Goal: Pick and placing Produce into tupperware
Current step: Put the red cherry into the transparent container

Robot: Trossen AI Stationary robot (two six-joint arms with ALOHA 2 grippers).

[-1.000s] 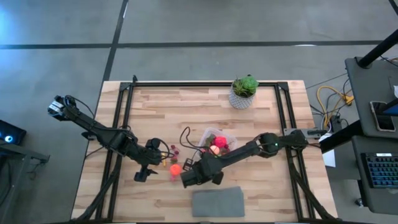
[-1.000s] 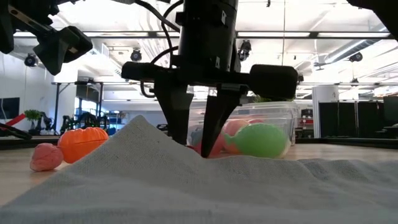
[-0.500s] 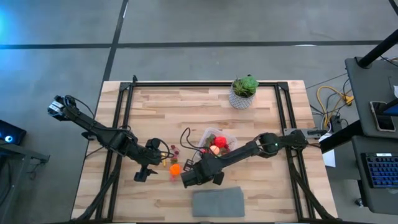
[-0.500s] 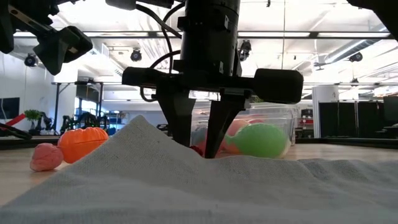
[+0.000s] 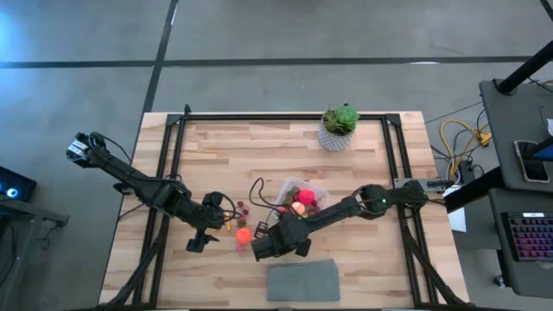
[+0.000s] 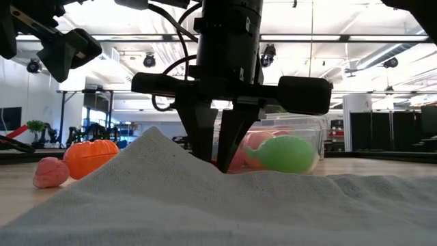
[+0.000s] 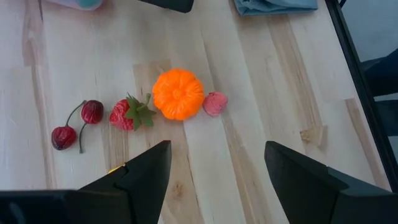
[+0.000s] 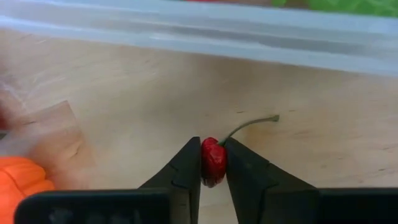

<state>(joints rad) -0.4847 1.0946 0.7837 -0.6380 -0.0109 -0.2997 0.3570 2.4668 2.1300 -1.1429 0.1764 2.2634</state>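
small dark red cherry, thin curved stem

We see a red cherry pinched low beside the clear tub. We count an orange pumpkin, strawberry and two cherries loose nearby.

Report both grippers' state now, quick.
Left gripper: open, holding nothing, above the loose produce.
Right gripper: shut on a small red cherry beside the tupperware.
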